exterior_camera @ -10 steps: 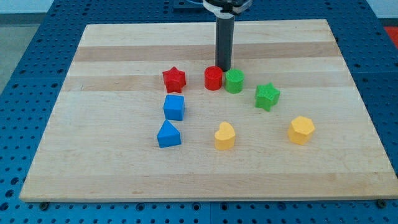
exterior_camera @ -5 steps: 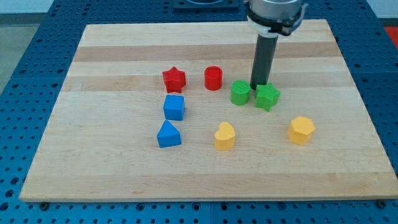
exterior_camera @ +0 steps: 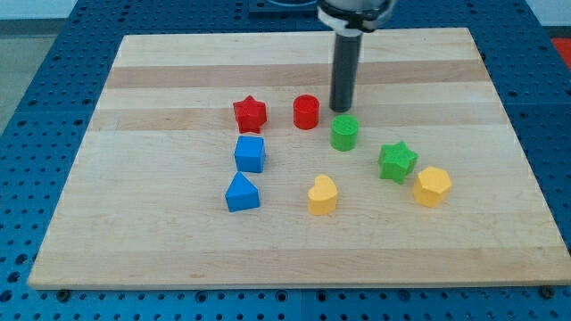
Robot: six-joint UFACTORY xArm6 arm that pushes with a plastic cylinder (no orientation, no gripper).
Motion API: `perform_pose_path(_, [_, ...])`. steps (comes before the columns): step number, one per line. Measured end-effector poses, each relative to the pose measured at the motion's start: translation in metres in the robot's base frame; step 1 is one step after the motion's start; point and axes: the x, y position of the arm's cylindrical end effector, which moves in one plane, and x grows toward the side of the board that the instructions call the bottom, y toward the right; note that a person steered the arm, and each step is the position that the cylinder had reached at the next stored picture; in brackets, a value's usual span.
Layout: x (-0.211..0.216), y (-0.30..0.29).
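Note:
My tip (exterior_camera: pixel 343 111) stands on the board just above the green cylinder (exterior_camera: pixel 344 133), very close to it, with the red cylinder (exterior_camera: pixel 306 112) to its left. A red star (exterior_camera: pixel 250 113) lies farther left. The green star (exterior_camera: pixel 397 162) sits lower right of the tip, almost touching the yellow hexagon (exterior_camera: pixel 433 186). A blue cube (exterior_camera: pixel 250 153), a blue wedge-like block (exterior_camera: pixel 242 193) and a yellow heart (exterior_camera: pixel 322 194) lie lower down.
The wooden board (exterior_camera: pixel 161 80) rests on a blue perforated table (exterior_camera: pixel 36 107). The rod's dark shaft rises from the tip to the view's top edge.
The tip pushed the green cylinder right and down, then the green star down-right beside the yellow hexagon. It has come back left and up, above the green cylinder.

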Motion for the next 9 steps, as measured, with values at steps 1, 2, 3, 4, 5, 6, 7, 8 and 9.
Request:
perform_pose_path(1, [0.005,-0.028])
perform_pose_path(2, [0.005,-0.044])
perform_pose_path(3, [-0.011,-0.035])
perform_pose_path(4, [-0.006,-0.033])
perform_pose_path(5, [0.028,-0.013])
perform_pose_path(6, [0.029,0.006])
perform_pose_path(7, [0.005,0.019])
perform_pose_path(8, [-0.018,0.045])
perform_pose_path(9, [-0.036,0.063])
